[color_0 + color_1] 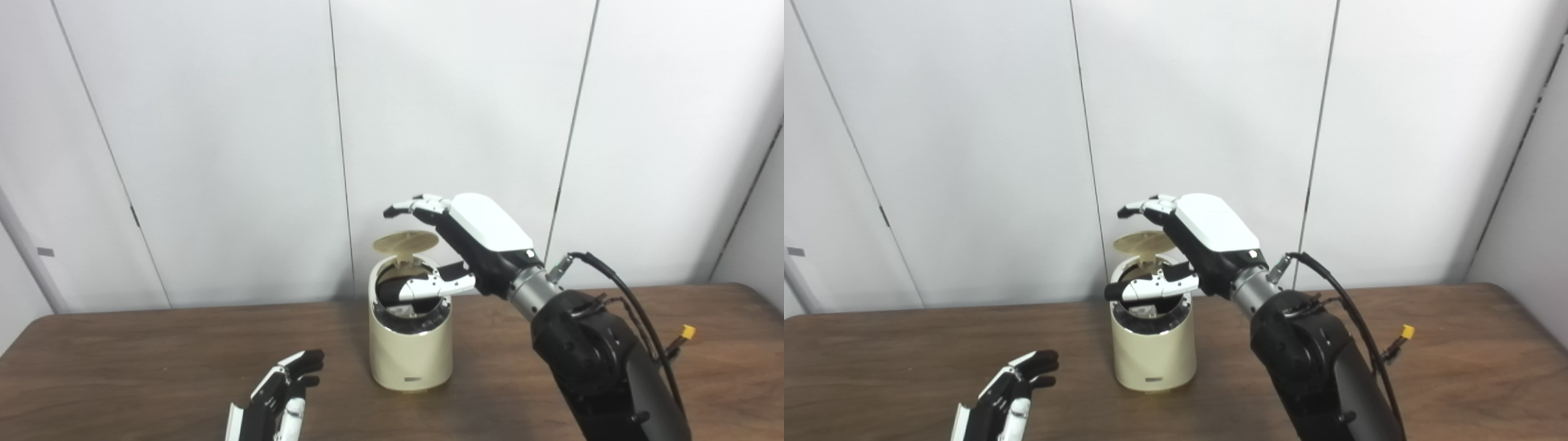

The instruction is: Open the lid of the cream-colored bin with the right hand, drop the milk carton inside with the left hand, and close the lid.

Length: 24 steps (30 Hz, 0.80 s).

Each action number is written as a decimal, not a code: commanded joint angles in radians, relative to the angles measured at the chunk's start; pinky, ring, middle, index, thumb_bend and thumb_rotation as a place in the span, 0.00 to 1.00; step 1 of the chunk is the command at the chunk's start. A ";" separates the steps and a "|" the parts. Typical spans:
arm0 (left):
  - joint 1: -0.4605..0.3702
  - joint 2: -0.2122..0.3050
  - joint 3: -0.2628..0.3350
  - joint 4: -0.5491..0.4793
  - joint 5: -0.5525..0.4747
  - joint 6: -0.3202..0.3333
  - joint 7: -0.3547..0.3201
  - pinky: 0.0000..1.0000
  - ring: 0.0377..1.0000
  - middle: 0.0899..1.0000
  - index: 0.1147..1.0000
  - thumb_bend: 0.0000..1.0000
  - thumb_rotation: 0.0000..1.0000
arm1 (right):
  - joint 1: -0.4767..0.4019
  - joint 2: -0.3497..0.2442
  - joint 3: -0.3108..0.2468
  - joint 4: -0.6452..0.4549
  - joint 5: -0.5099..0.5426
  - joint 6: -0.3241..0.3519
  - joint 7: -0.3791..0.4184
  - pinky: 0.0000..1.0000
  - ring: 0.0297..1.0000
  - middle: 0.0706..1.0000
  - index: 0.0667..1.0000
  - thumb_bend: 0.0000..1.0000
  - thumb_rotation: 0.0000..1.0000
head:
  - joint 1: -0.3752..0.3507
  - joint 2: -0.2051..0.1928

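Bin (409, 349) (lid (405, 241) up) on brown wood table (153, 349); white panelled wall (214, 135) behind.

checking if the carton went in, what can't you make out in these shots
- Inside of the bin: right hand thumb crosses the opening in both views; contents mostly dark, unclear.
- Milk carton: only a pale part shows in the bin's opening, in both views.
- Left hand: cut off by the bottom edge.

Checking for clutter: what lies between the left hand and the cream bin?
Only bare brown table lies between the left hand and the cream bin; both eye views show it.
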 commanded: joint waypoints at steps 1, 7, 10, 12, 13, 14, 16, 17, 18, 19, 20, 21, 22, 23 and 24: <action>0.047 -0.013 -0.004 0.027 0.008 -0.018 -0.010 0.70 0.74 0.74 0.72 0.25 0.79 | -0.068 -0.009 -0.004 -0.005 -0.005 -0.013 -0.031 0.75 0.88 0.82 0.77 0.79 0.80 | 0.001 0.003; 0.049 -0.021 0.008 0.027 0.001 -0.015 -0.022 0.70 0.74 0.74 0.72 0.25 0.79 | -0.073 0.000 -0.002 0.025 -0.009 0.016 -0.027 0.76 0.87 0.83 0.77 0.80 0.80 | 0.001 0.003; 0.048 -0.023 0.013 0.028 -0.005 -0.015 -0.029 0.70 0.74 0.74 0.72 0.26 0.80 | -0.074 0.000 0.002 0.034 -0.008 0.032 -0.022 0.77 0.87 0.84 0.78 0.80 0.80 | 0.000 0.002; 0.047 -0.022 0.017 0.030 -0.002 -0.016 -0.035 0.70 0.74 0.74 0.73 0.26 0.82 | -0.072 0.000 0.002 0.042 -0.006 0.037 -0.024 0.78 0.88 0.84 0.79 0.80 0.79 | -0.001 0.001; 0.048 -0.023 0.018 0.028 -0.001 -0.012 -0.038 0.70 0.74 0.74 0.73 0.26 0.82 | -0.071 0.000 0.002 0.047 -0.007 0.044 -0.021 0.78 0.87 0.84 0.79 0.80 0.79 | -0.001 0.001; 0.049 -0.024 0.020 0.026 0.004 -0.009 -0.040 0.70 0.74 0.74 0.72 0.26 0.82 | -0.071 0.000 0.003 0.050 -0.011 0.056 -0.016 0.78 0.87 0.85 0.79 0.80 0.80 | -0.001 0.001; 0.048 -0.025 0.022 0.029 0.016 -0.010 -0.041 0.70 0.74 0.74 0.72 0.26 0.83 | -0.070 0.000 0.004 0.060 -0.016 0.073 -0.015 0.76 0.87 0.86 0.79 0.81 0.79 | -0.004 -0.004; 0.047 -0.025 0.022 0.031 0.018 -0.011 -0.042 0.69 0.74 0.74 0.72 0.25 0.82 | -0.069 0.001 0.003 0.063 -0.015 0.081 -0.016 0.75 0.86 0.86 0.79 0.81 0.78 | -0.004 -0.004; 0.046 -0.026 0.023 0.033 0.020 -0.011 -0.043 0.69 0.74 0.74 0.71 0.25 0.81 | -0.068 0.001 0.003 0.066 -0.014 0.085 -0.019 0.75 0.86 0.86 0.80 0.81 0.77 | -0.004 -0.004; 0.047 -0.028 0.025 0.032 0.025 -0.008 -0.042 0.69 0.74 0.74 0.71 0.25 0.81 | -0.067 -0.001 0.004 0.069 -0.014 0.086 -0.023 0.75 0.86 0.87 0.79 0.81 0.76 | -0.004 -0.004; 0.048 -0.030 0.027 0.031 0.031 -0.006 -0.039 0.69 0.74 0.74 0.71 0.25 0.80 | -0.066 -0.002 0.005 0.070 -0.016 0.090 -0.021 0.74 0.86 0.86 0.79 0.81 0.76 | -0.004 -0.004; 0.048 -0.032 0.028 0.030 0.036 -0.005 -0.037 0.69 0.74 0.74 0.72 0.25 0.80 | -0.066 -0.004 0.006 0.070 -0.018 0.094 -0.020 0.74 0.86 0.87 0.79 0.81 0.75 | -0.004 -0.004; 0.049 -0.033 0.030 0.031 0.040 -0.006 -0.036 0.69 0.74 0.74 0.72 0.25 0.80 | -0.065 -0.005 0.008 0.070 -0.022 0.098 -0.019 0.73 0.86 0.87 0.79 0.81 0.75 | -0.004 -0.004; 0.049 -0.034 0.030 0.032 0.041 -0.008 -0.037 0.69 0.74 0.74 0.72 0.25 0.80 | -0.065 -0.007 0.011 0.070 -0.025 0.102 -0.018 0.72 0.86 0.88 0.79 0.81 0.76 | -0.004 -0.004; 0.049 -0.034 0.031 0.033 0.041 -0.009 -0.037 0.69 0.74 0.74 0.72 0.25 0.80 | -0.064 -0.008 0.014 0.070 -0.026 0.104 -0.018 0.72 0.86 0.88 0.79 0.82 0.76 | -0.004 -0.004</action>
